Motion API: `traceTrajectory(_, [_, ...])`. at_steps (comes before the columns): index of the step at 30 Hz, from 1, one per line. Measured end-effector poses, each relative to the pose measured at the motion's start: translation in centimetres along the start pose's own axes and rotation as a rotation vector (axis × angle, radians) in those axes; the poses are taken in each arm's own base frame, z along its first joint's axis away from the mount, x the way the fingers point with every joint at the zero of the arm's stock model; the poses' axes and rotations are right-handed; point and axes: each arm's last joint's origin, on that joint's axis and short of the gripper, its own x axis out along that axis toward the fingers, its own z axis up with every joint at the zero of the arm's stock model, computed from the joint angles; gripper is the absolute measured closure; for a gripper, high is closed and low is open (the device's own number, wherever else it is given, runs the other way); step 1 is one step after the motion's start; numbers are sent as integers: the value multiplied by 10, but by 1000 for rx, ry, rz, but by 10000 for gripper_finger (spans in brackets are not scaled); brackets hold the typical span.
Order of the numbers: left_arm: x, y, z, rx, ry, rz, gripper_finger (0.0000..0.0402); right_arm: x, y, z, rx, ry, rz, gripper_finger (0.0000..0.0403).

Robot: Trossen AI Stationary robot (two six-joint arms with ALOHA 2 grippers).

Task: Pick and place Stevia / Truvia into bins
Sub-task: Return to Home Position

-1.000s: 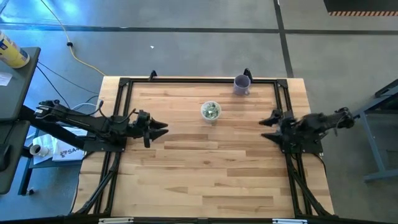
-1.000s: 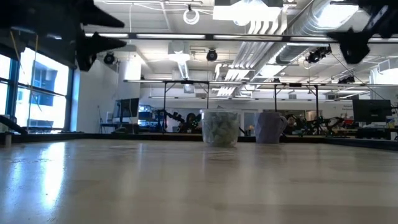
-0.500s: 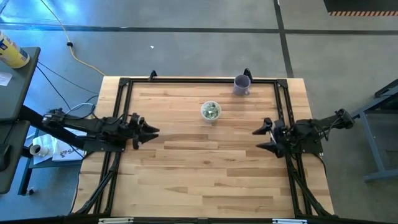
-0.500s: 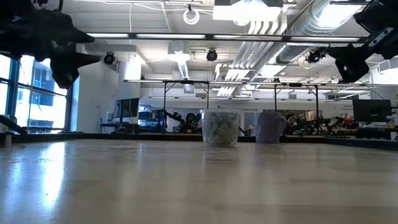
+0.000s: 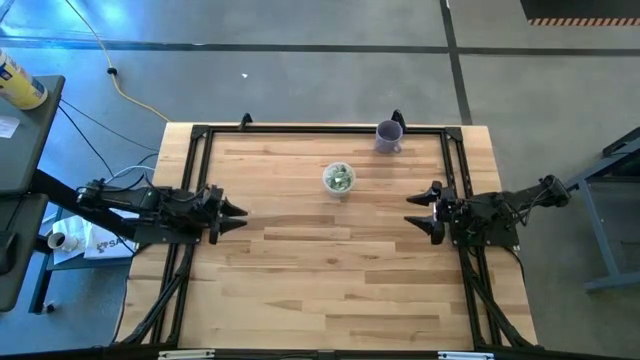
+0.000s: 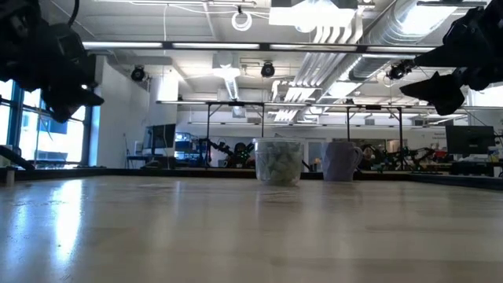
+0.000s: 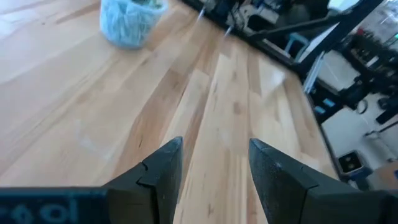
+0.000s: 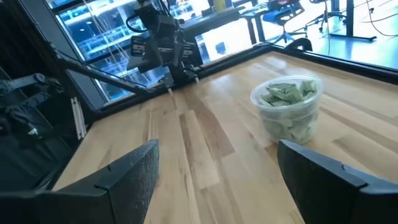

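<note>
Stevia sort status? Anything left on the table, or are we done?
Done: the packets sit piled inside the clear cup, and no loose ones show on the table. In hand: nothing. The left gripper and right gripper are open and empty, at the table's side edges. Left: apparently only parking the arms.

Packets [image 8: 287,91] in cup [image 8: 272,132]; mug [image 5: 388,136] behind, to right.

Cup [image 5: 339,180] full of packets [image 8: 288,92]
Clear, upright, on the far half of the surface [image 5: 300,285]; pale green and white packets heaped inside.
</note>
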Motion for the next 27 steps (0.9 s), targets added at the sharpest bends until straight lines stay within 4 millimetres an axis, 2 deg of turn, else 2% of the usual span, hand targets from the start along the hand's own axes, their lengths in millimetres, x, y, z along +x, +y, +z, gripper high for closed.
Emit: traceTrajectory(27, [0,1,-1,2,11,6,186,0,0,0,-1,3,-1,89])
